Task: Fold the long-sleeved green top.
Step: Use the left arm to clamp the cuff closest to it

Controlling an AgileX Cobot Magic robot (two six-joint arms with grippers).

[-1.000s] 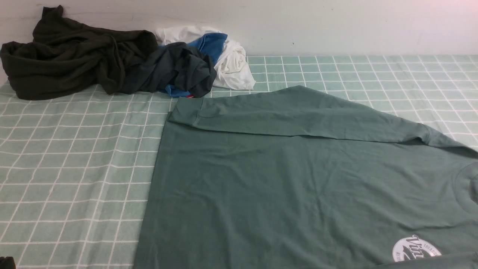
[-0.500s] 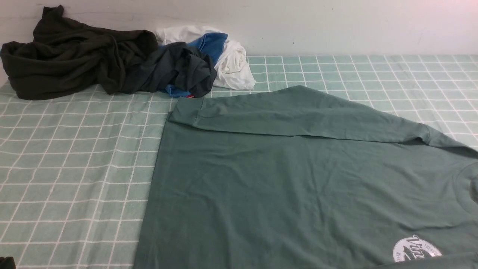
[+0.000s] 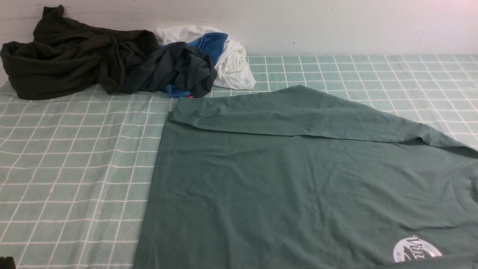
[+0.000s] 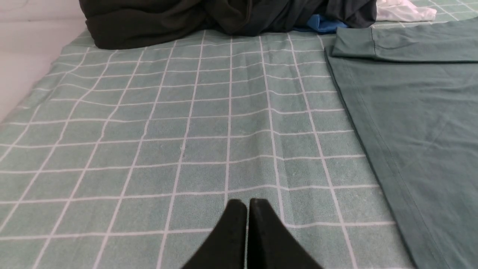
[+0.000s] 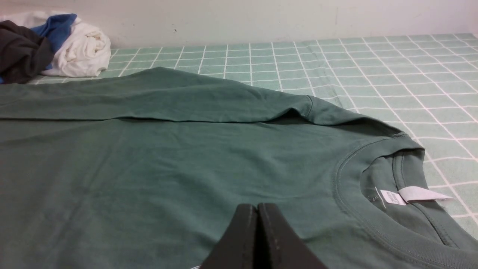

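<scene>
The green long-sleeved top [image 3: 298, 186] runs off the front view's right and bottom edges. That cuts off most of its neck, and a fold hides part of the round white logo [image 3: 416, 249], whose lettering can't be read whole. The blue garment [image 3: 211, 43] lies mostly buried under the charcoal garment [image 3: 179, 67]. The neck label [image 5: 420, 194] carries print too small to read. I can't identify the dark scrap [image 3: 5, 263] at the bottom-left corner.

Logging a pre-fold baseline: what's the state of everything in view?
green long-sleeved top: spread flat, far sleeve folded over body, unheld
left gripper: fingers shut, empty, over checked sheet
right gripper: fingers shut, empty, over top near collar
dark olive garment: crumpled by wall
charcoal garment: crumpled against blue and white clothes
</scene>
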